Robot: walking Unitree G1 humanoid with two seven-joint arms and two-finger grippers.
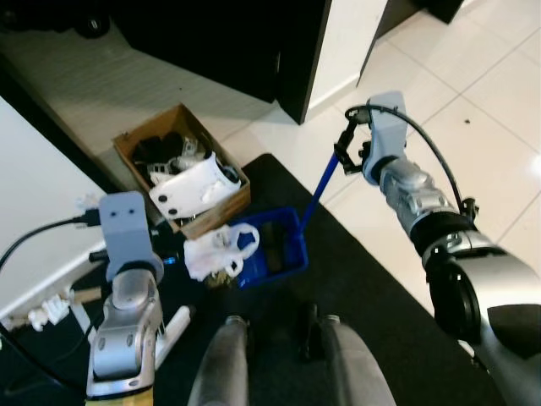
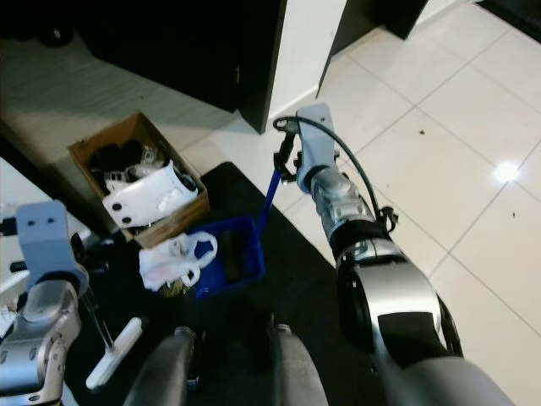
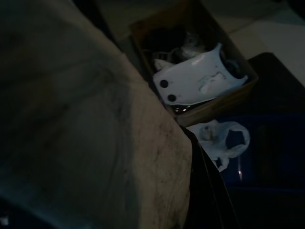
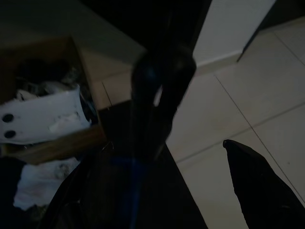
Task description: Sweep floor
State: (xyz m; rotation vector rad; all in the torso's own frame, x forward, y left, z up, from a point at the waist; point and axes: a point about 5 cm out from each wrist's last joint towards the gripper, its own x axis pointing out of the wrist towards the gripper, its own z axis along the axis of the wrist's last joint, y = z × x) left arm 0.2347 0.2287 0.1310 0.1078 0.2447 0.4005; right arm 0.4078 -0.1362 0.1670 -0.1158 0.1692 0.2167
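Silver and grey, the left arm reached down at the left, its gripper (image 1: 135, 258) high over the dark mat (image 1: 363, 279); whether its fingers were open or closed could not be told, and the left wrist view looked along a pale, dirty surface that I could not identify. Just ahead sat one brown cardboard box (image 1: 221, 211) full of black and white oddments, and in front of it one crumpled white plastic bag (image 1: 218, 249) lay against one blue plastic dustpan (image 1: 287, 254) resting on the mat. From the pan a single thin blue handle (image 1: 318, 194) rose up to the right gripper (image 1: 348, 152), whose black fingers appeared closed around the handle's top. One white broom head was near the robot's feet, its pole rising to the left gripper. The step in hand seemed to be positioning the dustpan; the next move probably called for holding the pan steady while debris was swept in.
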